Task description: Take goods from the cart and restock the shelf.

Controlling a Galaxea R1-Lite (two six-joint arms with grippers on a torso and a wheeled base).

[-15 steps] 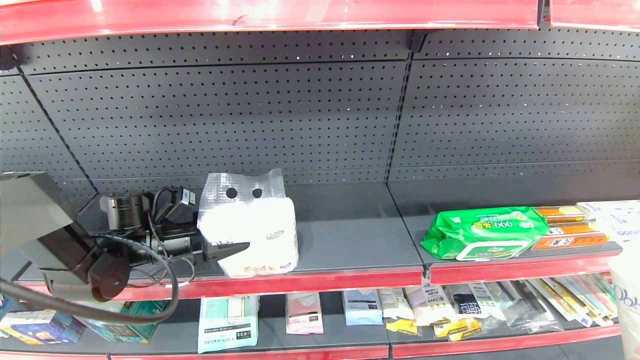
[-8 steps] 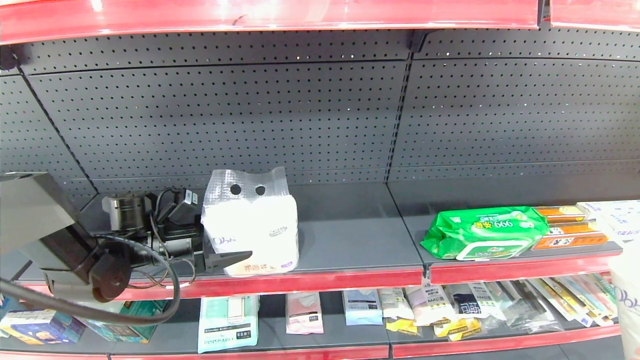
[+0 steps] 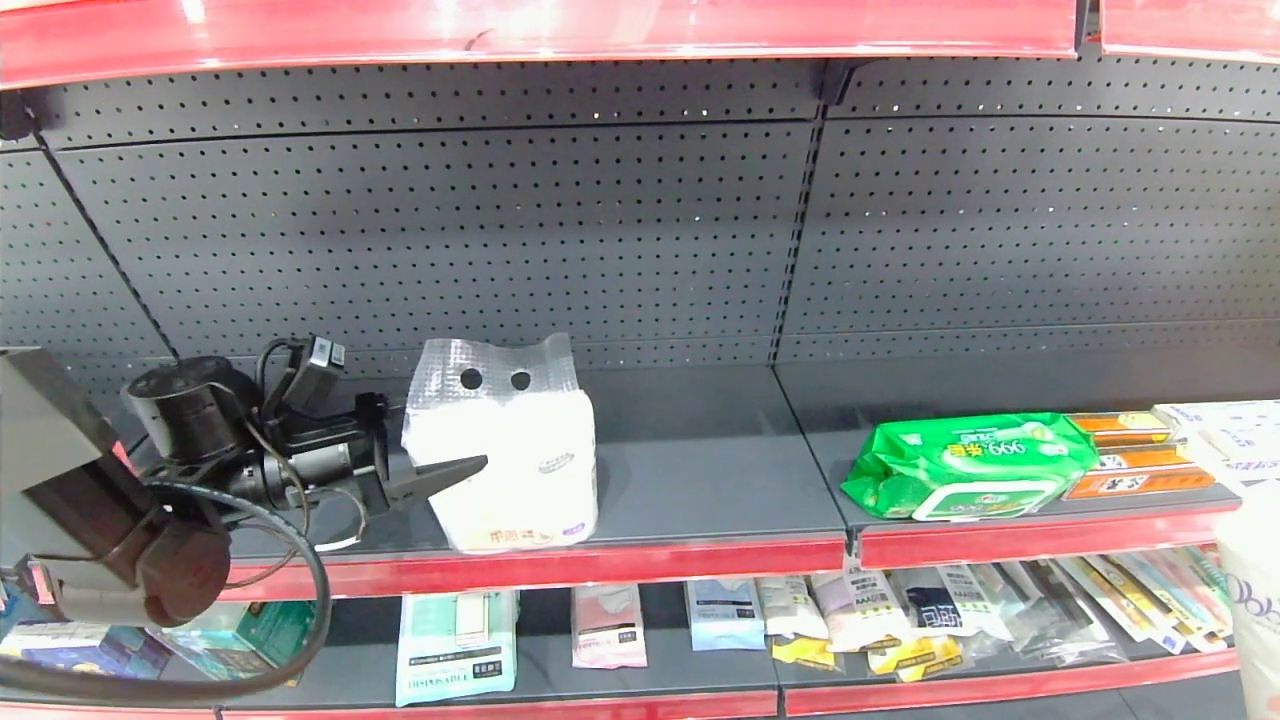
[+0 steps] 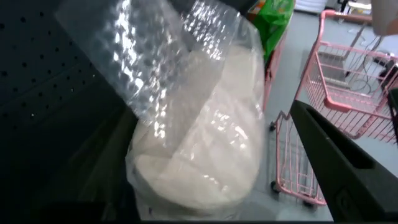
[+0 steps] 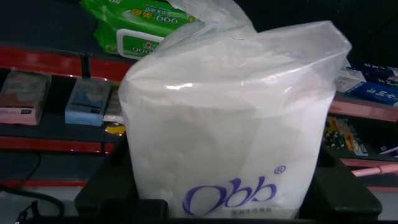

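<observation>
A white roll-tissue pack (image 3: 510, 455) in clear plastic stands upright near the front of the grey shelf (image 3: 700, 480). My left gripper (image 3: 468, 466) is open just to its left, with one dark finger (image 3: 440, 474) reaching across the pack's front face. The left wrist view shows that same tissue pack (image 4: 199, 143) close up, beside one finger (image 4: 336, 162). My right gripper (image 5: 227, 190) is shut on a second white tissue pack (image 5: 230, 124), whose edge (image 3: 1255, 600) appears low on the right in the head view. A pink cart (image 4: 348, 99) stands on the floor behind.
A green wet-wipes pack (image 3: 970, 465) and orange boxes (image 3: 1130, 455) lie on the right half of the shelf. Bare shelf lies between the tissue pack and the wipes. The lower shelf (image 3: 1000, 685) holds several small packets. A red upper shelf edge (image 3: 560, 30) runs overhead.
My left gripper has risen and drawn back to the left, away from the base of the tissue pack. The pack stays standing on the shelf.
</observation>
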